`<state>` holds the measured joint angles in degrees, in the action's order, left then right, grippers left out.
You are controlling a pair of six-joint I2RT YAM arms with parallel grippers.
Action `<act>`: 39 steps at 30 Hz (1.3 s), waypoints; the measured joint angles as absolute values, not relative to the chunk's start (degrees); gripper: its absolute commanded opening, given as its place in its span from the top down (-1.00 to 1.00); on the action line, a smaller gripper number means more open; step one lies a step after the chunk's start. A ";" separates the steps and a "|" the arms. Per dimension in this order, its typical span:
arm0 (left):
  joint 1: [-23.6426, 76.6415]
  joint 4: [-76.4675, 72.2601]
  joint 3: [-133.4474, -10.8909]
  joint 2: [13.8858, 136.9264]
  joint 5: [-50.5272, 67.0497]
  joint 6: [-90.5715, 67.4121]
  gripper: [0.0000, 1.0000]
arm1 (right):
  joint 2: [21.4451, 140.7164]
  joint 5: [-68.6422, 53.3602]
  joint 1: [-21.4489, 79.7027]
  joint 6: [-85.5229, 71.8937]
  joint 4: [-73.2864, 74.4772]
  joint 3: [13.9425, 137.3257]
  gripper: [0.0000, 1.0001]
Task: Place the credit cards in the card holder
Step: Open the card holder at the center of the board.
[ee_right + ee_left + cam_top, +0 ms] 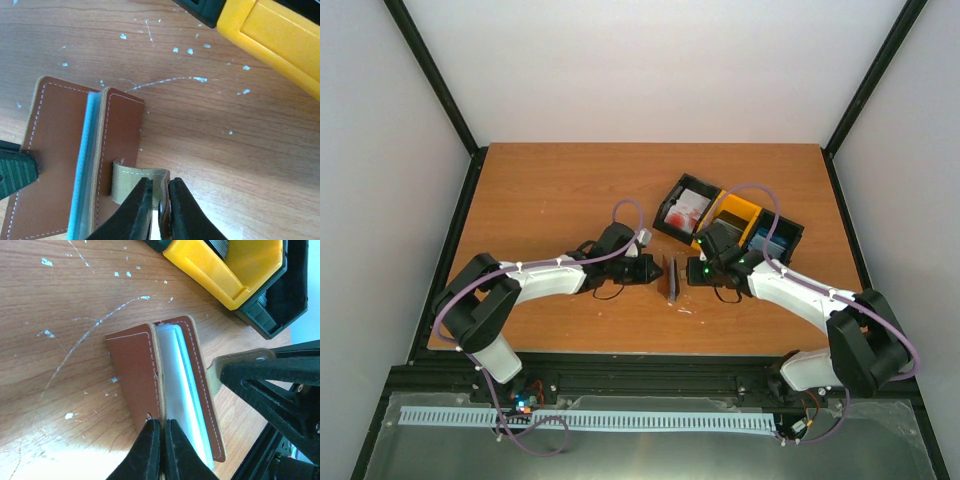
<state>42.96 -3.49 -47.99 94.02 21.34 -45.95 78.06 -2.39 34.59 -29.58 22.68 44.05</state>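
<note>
1. Card holder [672,278]: edge-on in the top view, slightly toward 6 o'clock from the centre of the table [550,200], between the two grippers. It looks to be resting on the wood, but the top view is too coarse to be sure. The flaps are slightly parted, with pale blue lining showing between the brown leather.
2. Left gripper [161,452]: at 9 o'clock of the holder in the top view. The jaws are narrow, almost together, clamped on the edge of one leather flap. The pinch sits at 6 o'clock in its wrist view.
3. Right gripper [159,212]: at 3 o'clock of the holder. The jaws are narrow and pinch the snap tab [137,179], which sticks out from the outer flap.
4. The grippers face each other with tips close, and only the holder is between them.
5. Bins sit in a touching row at 1–2 o'clock of the holder: black bin [663,207], yellow bin [732,208], second black bin [790,232].
6. Credit cards: a white-and-red card [688,208] lies in the first black bin and a blue card [770,243] in the second. Both are well apart from the holder.
</note>
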 measured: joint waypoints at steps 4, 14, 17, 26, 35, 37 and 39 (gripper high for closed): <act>42.96 -3.53 -48.07 94.26 21.47 -45.89 0.99 | 77.87 -3.97 34.09 -29.61 22.04 43.24 0.21; 42.96 -3.31 -48.18 94.67 21.23 -45.91 0.99 | 75.68 -11.05 32.99 -29.93 19.46 40.75 0.05; 42.89 -3.33 -48.18 94.67 21.21 -45.91 0.99 | 75.68 -13.06 32.97 -29.87 19.33 40.75 -0.10; 42.85 -3.29 -48.42 94.67 21.23 -45.91 0.99 | 74.28 -15.38 32.97 -30.11 18.06 40.03 0.10; 42.85 -3.16 -48.49 94.67 21.23 -45.91 0.99 | 77.10 -15.38 32.97 -30.48 18.13 40.03 0.17; 42.85 -3.16 -48.51 94.67 21.23 -45.91 0.99 | 77.34 -15.42 32.97 -30.52 18.09 40.03 0.28; 42.85 -3.16 -48.51 94.67 21.23 -45.91 0.99 | 77.84 -15.20 32.97 -30.44 18.09 40.03 0.31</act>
<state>42.85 -3.16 -48.51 94.67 21.23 -45.91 77.84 -15.20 32.97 -30.44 18.09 40.03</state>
